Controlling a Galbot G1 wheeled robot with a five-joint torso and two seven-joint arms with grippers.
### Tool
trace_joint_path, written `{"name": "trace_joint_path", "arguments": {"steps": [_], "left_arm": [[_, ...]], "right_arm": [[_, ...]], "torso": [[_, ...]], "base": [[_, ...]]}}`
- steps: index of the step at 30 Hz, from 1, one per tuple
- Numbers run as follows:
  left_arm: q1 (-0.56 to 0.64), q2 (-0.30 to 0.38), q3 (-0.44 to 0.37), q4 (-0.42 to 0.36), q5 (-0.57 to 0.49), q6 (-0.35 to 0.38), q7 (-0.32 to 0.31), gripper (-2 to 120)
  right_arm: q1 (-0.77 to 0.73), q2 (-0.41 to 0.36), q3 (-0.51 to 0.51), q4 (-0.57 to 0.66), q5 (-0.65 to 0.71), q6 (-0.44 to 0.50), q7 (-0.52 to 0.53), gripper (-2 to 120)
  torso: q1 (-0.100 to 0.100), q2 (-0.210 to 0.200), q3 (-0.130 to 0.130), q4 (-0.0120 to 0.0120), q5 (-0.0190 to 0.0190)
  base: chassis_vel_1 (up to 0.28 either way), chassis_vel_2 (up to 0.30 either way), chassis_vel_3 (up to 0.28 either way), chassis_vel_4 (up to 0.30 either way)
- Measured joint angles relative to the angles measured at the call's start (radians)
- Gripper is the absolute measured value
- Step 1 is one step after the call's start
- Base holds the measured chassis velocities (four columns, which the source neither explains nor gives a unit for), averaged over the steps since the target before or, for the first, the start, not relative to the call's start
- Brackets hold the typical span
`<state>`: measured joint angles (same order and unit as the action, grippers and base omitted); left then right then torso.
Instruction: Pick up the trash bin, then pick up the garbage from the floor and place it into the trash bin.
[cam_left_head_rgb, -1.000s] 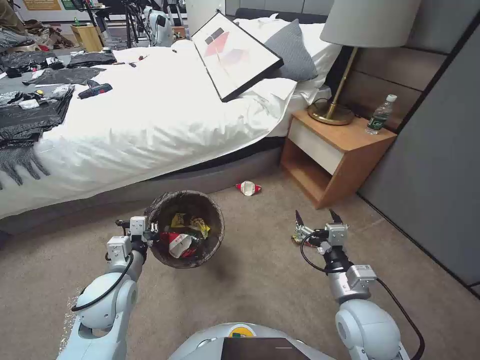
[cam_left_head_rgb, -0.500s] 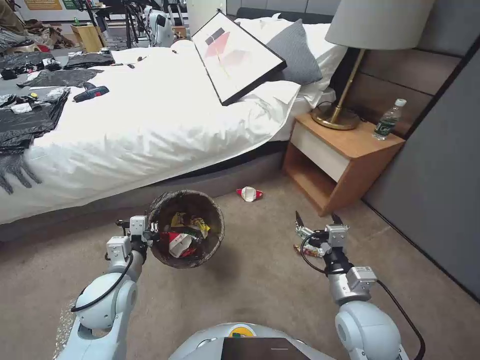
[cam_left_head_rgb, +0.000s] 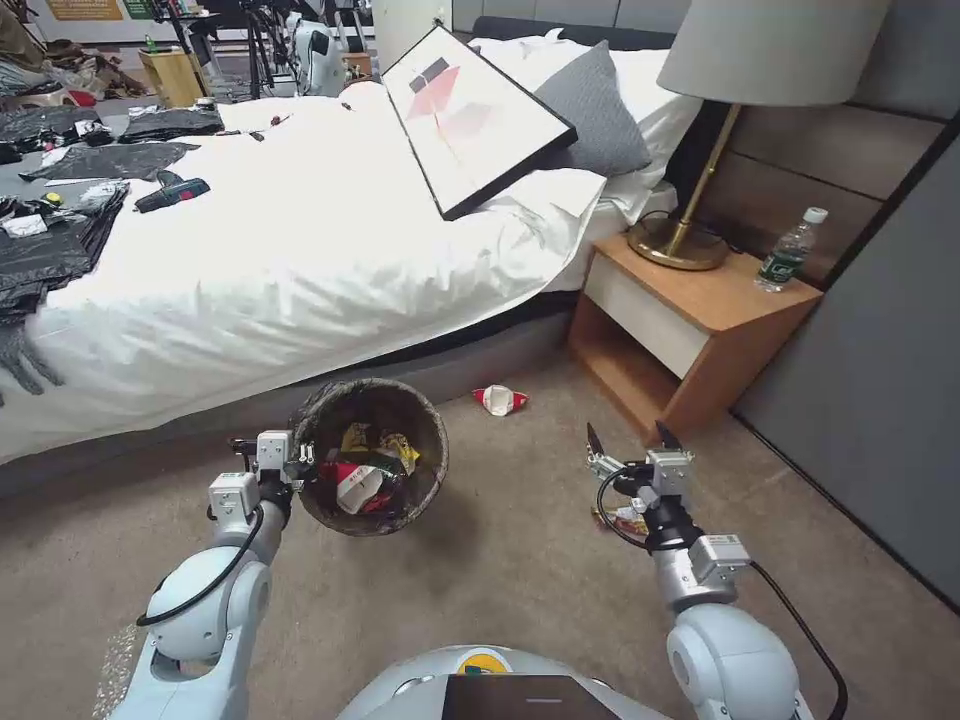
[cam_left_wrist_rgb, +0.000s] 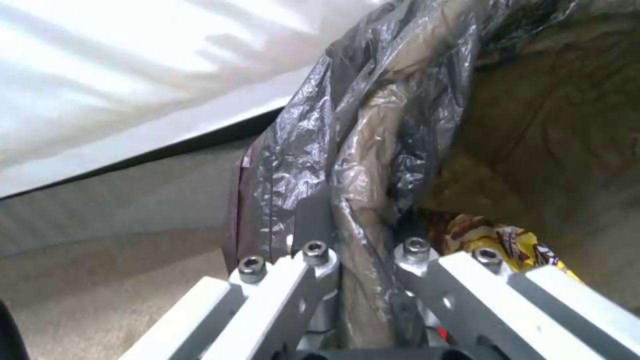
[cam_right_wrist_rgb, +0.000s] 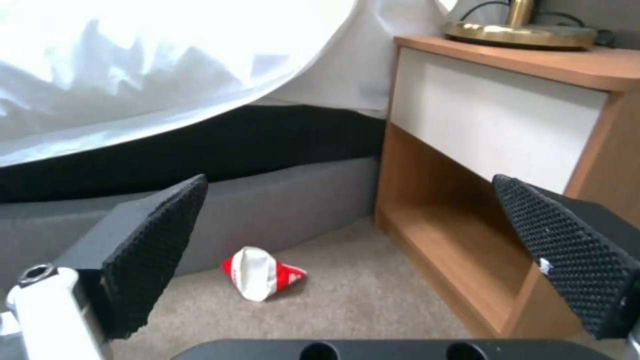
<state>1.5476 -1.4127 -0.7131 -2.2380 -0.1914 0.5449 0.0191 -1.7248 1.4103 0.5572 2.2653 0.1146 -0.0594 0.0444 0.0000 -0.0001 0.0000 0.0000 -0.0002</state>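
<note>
The left gripper (cam_left_head_rgb: 300, 462) is clamped on the near-left rim of the trash bin (cam_left_head_rgb: 400, 400) (bag liner pinched between the fingers (cam_left_wrist_rgb: 313, 220)), holding the bin above the floor (cam_left_head_rgb: 500, 570) at near left, in front of the bed (cam_left_head_rgb: 300, 250); wrappers and a red-and-white cup lie inside it. The right gripper (cam_left_head_rgb: 627, 445) hangs at near right with its fingers (cam_right_wrist_rgb: 153, 250) spread wide apart and empty, high above a small wrapper (cam_left_head_rgb: 622, 520) on the carpet. A crushed red-and-white paper cup (cam_left_head_rgb: 499, 400) lies farther off beside the bed base, left of the nightstand (cam_left_head_rgb: 700, 330).
</note>
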Motion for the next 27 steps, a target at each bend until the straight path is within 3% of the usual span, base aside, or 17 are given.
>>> {"name": "trace_joint_path", "arguments": {"steps": [8, 15, 20, 27], "left_arm": [[0.002, 0.000, 0.000, -0.001, -0.002, -0.003, 0.000, 3], [0.003, 0.000, -0.002, -0.005, -0.005, -0.003, 0.000, 3], [0.003, 0.000, -0.002, -0.009, -0.009, -0.003, 0.000, 3], [0.003, 0.001, 0.000, -0.009, -0.009, -0.004, 0.001, 3]], "right_arm": [[-0.013, -0.001, -0.001, 0.000, 0.002, 0.003, 0.003, 100], [-0.026, -0.014, 0.056, -0.037, 0.032, -0.043, 0.010, 100], [-0.026, -0.030, 0.094, -0.101, 0.129, -0.094, 0.049, 100], [0.005, -0.030, 0.142, -0.269, 0.203, -0.073, 0.059, 100]], "torso": [[0.000, 0.000, 0.000, 0.0001, 0.0002], [0.000, 0.000, 0.000, 0.0000, 0.0003], [0.000, 0.000, 0.000, -0.0001, 0.0003], [0.000, 0.000, 0.000, 0.0000, 0.0003]], "base": [[-0.060, 0.045, 0.064, -0.056], [0.000, 0.000, 0.000, 0.000], [0.000, 0.000, 0.000, 0.000], [0.000, 0.000, 0.000, 0.000]]}}
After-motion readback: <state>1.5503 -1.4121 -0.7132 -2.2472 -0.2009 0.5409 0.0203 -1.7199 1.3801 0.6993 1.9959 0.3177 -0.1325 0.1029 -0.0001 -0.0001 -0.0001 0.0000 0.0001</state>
